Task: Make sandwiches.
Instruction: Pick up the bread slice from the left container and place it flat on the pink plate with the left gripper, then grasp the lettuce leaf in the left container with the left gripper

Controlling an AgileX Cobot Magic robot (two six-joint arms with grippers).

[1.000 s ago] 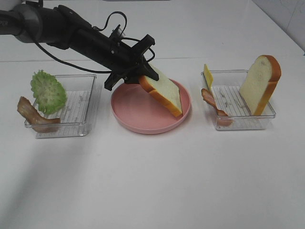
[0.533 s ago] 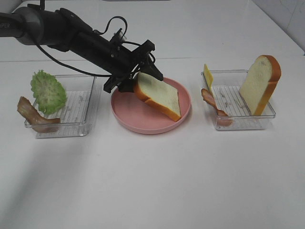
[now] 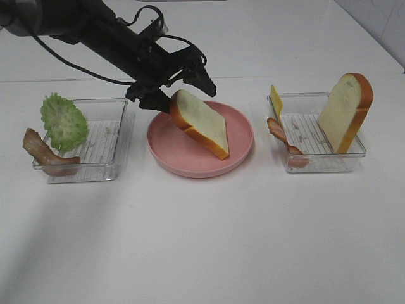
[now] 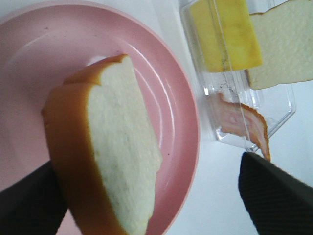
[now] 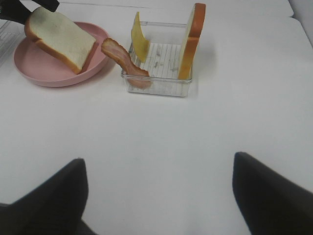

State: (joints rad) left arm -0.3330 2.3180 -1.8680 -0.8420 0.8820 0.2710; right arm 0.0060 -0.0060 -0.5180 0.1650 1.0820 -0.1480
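Observation:
A bread slice [image 3: 201,125] with an orange-brown crust lies tilted in the pink plate [image 3: 171,155], one end raised. My left gripper [image 3: 178,92] stands open around that raised end, and the crust leans against one finger [image 4: 27,203]. The left wrist view shows the slice [image 4: 115,161] free between the wide-apart jaws. My right gripper [image 5: 159,183] is open over bare table, short of the right tray [image 5: 157,73]; the high view does not show it. No stacked sandwiches are in view, only loose parts.
The left clear tray [image 3: 104,142] holds green lettuce [image 3: 63,121] and a bacon strip [image 3: 43,152]. The right clear tray [image 3: 310,142] holds an upright bread slice [image 3: 345,113], a yellow cheese slice [image 3: 276,101] and bacon [image 3: 281,139]. White table stretches in front.
The left gripper has opened and let go of the bread slice. The slice has dropped lower and slid left in the plate. The arm has drawn back slightly.

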